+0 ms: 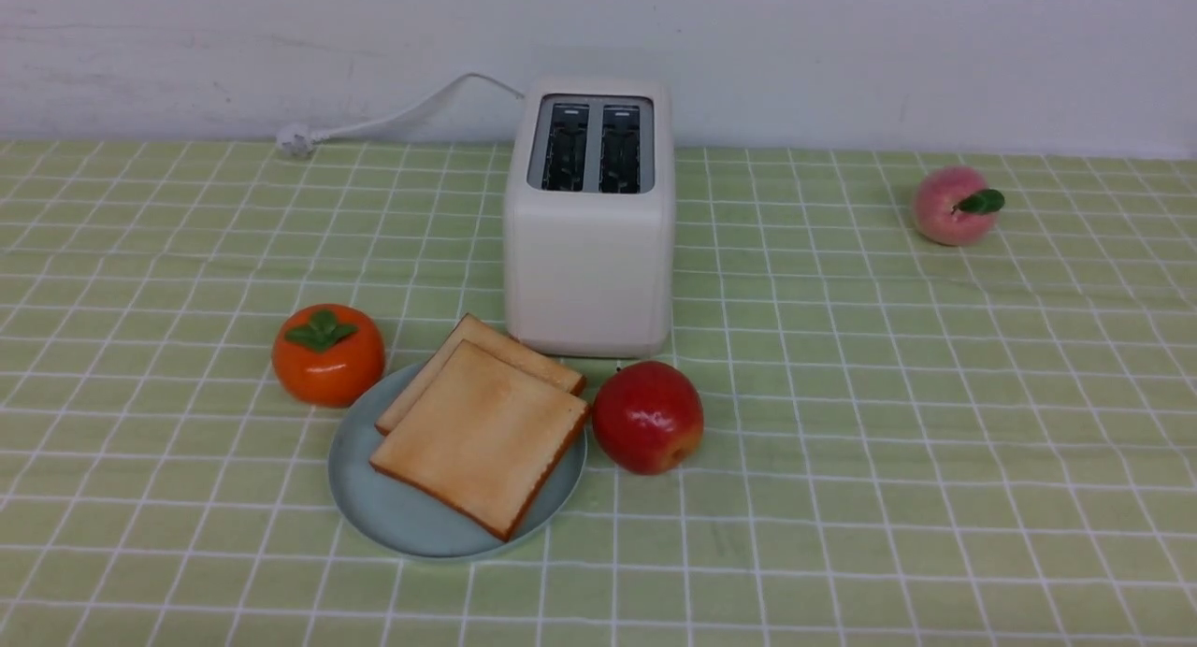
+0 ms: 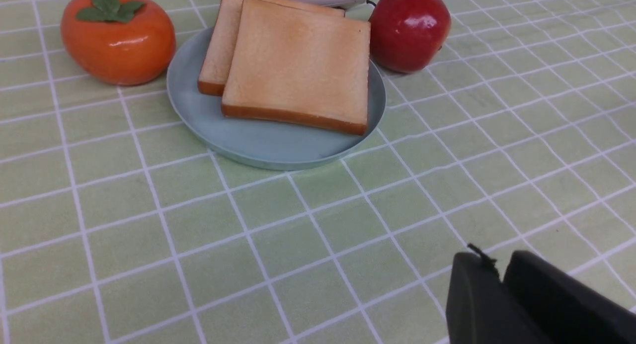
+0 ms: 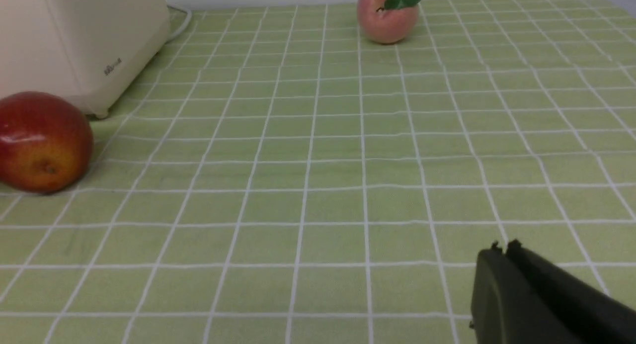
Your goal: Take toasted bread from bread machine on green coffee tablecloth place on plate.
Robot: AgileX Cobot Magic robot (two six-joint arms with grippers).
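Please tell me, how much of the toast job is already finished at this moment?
Done: both slices of toasted bread lie overlapping on the plate, and the bread machine slots look empty. In hand: nothing; the left claw and right claw hold nothing above the green coffee tablecloth. Left: apparently nothing.

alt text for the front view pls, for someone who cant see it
Two slices of toasted bread lie overlapping on a pale blue-grey plate, just in front of a cream two-slot bread machine whose slots are empty. An orange persimmon sits left of the plate, a red apple right, a peach far right, all on the green coffee tablecloth.
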